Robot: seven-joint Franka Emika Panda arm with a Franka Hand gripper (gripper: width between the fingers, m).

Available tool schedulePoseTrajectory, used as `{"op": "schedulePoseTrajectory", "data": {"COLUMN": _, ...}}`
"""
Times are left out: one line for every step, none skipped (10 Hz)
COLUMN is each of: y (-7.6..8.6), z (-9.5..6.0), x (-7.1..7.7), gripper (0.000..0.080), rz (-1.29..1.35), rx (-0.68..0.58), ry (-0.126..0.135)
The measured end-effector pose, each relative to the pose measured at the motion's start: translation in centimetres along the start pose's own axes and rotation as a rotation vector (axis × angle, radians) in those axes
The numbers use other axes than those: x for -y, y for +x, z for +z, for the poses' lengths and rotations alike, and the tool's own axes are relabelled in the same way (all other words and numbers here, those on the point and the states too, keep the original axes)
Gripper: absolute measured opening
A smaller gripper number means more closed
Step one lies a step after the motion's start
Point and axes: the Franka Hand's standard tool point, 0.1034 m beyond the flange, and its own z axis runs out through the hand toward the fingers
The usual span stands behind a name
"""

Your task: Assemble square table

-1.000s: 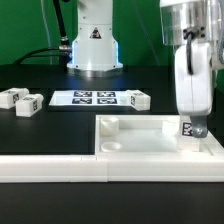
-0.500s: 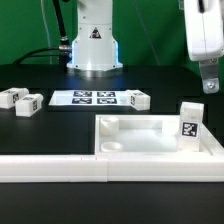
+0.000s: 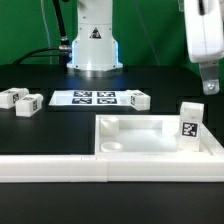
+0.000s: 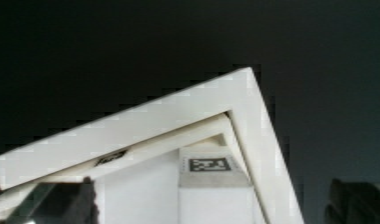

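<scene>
Gripper (image 3: 208, 86) hangs released, fingers spread and empty, above a short chunky white tagged leg (image 3: 189, 122). The leg stands upright in the white plastic square top (image 3: 140, 122), in its near corner at the exterior view's right, on the black worktop (image 3: 40, 130).

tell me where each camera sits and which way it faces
exterior view: off the arm, low, facing the robot base across the square top; the empty tool hangs at the exterior view's right.
wrist view: on the wrist, looking down at the square top's corner; the tool's two spread fingers show at the lower left and lower right.
shared: that corner, with the upright leg.
</scene>
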Motion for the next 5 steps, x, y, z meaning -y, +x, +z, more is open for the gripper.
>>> {"op": "schedulePoseTrajectory", "data": {"y": -0.1, "z": -0.8, "x": -1.0, "gripper": 0.0649, "rz": -0.041, "rx": 0.004, "ry": -0.004}}
{"op": "schedulePoseTrajectory", "data": {"y": 0.1, "z": -1.3, "x": -1.8, "gripper": 0.0649, "rz": -0.096, "rx": 0.005, "ry": -0.013}}
{"op": "schedulePoseTrajectory", "data": {"y": 0.3, "z": -1.3, "x": -2.7, "gripper": 0.0649, "rz": -0.129, "rx": 0.002, "ry": -0.027}}
{"op": "schedulePoseTrajectory", "data": {"y": 0.3, "z": -1.3, "x": -3.1, "gripper": 0.0649, "rz": -0.202, "rx": 0.001, "ry": -0.043}}
{"op": "schedulePoseTrajectory", "data": {"y": 0.4, "z": -1.2, "x": -2.9, "gripper": 0.0649, "rz": -0.298, "rx": 0.002, "ry": -0.041}}
